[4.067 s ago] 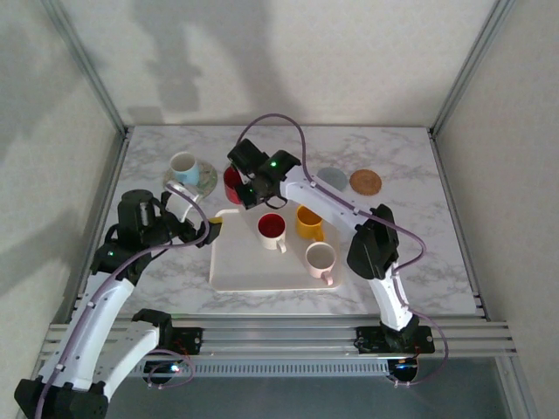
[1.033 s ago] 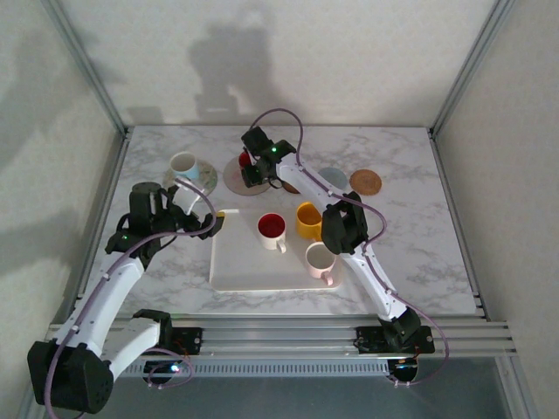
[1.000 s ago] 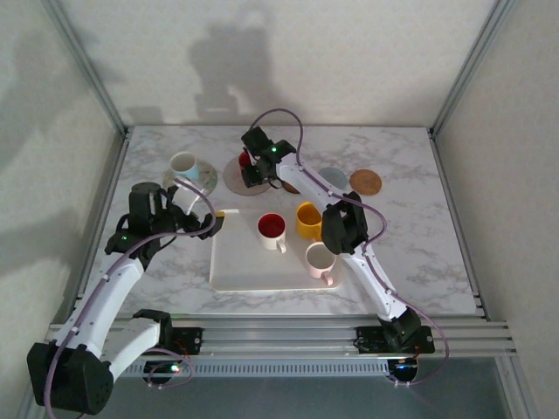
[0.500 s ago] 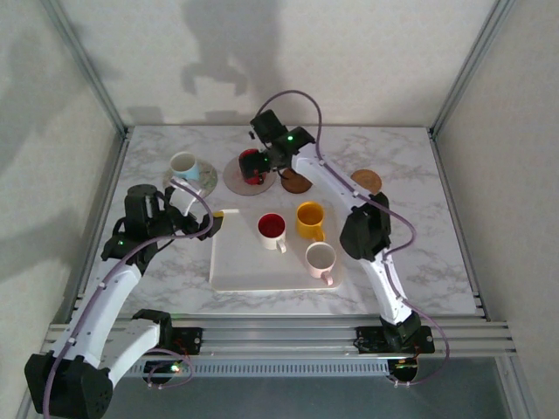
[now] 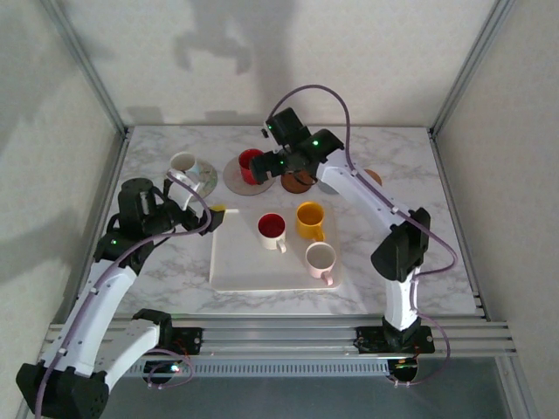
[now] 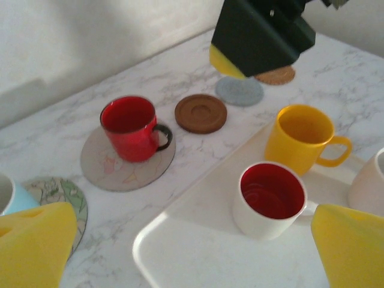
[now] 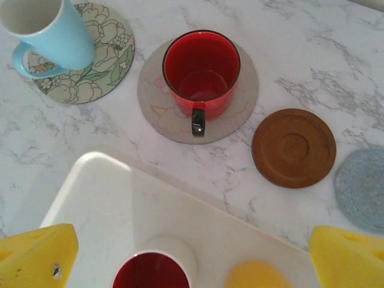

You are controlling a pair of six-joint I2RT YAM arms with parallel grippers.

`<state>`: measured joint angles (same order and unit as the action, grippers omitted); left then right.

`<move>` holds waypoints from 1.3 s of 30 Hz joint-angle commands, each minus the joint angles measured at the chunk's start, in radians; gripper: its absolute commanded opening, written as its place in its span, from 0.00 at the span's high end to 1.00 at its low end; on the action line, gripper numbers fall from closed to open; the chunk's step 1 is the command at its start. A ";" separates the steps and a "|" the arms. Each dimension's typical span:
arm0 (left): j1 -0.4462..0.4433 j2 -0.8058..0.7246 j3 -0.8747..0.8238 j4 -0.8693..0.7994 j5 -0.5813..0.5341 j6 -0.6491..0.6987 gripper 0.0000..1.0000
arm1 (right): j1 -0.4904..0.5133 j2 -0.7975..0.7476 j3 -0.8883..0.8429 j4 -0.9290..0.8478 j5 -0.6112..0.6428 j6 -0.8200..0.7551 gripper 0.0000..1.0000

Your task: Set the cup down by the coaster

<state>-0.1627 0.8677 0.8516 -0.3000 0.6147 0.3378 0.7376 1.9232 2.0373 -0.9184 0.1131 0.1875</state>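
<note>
Table (image 5: 445, 236): bears everything below.
Far row, left to right: first coaster (image 7: 102, 72), second coaster (image 7: 243, 102), third coaster (image 7: 294, 147), fourth coaster (image 7: 363, 189), fifth coaster (image 6: 276, 75).
First cup (image 7: 42, 27): on the first coaster.
Second cup (image 7: 201, 75): on the second coaster, inside its rim.
Third coaster: just right of the second, not touching it.
Tray (image 5: 244, 262): mid-table, nearer than the row.
On the tray: left cup (image 5: 272, 229); far cup (image 5: 309, 218) just right of it; near cup (image 5: 320, 257) before the far cup.
</note>
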 commanded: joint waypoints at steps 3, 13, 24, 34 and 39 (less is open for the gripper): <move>-0.061 -0.016 0.021 0.004 -0.009 -0.060 0.00 | 0.003 -0.177 -0.137 0.044 0.042 0.047 0.01; -0.227 -0.008 -0.026 0.078 -0.065 -0.109 0.00 | 0.003 -0.502 -0.484 0.110 0.040 0.104 0.01; -0.420 -0.024 -0.102 0.152 -0.142 -0.140 0.00 | 0.003 -0.744 -0.651 -0.040 -0.018 0.125 0.01; -0.588 -0.016 -0.153 0.166 -0.224 -0.174 0.00 | 0.003 -0.828 -0.744 -0.199 -0.064 0.195 0.03; -0.648 -0.021 -0.187 0.191 -0.259 -0.193 0.00 | 0.003 -0.878 -0.811 -0.240 -0.097 0.229 0.05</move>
<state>-0.7856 0.8570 0.6880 -0.1448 0.3935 0.1741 0.7376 1.0779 1.2537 -1.0908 0.0471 0.3794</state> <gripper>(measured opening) 0.994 0.952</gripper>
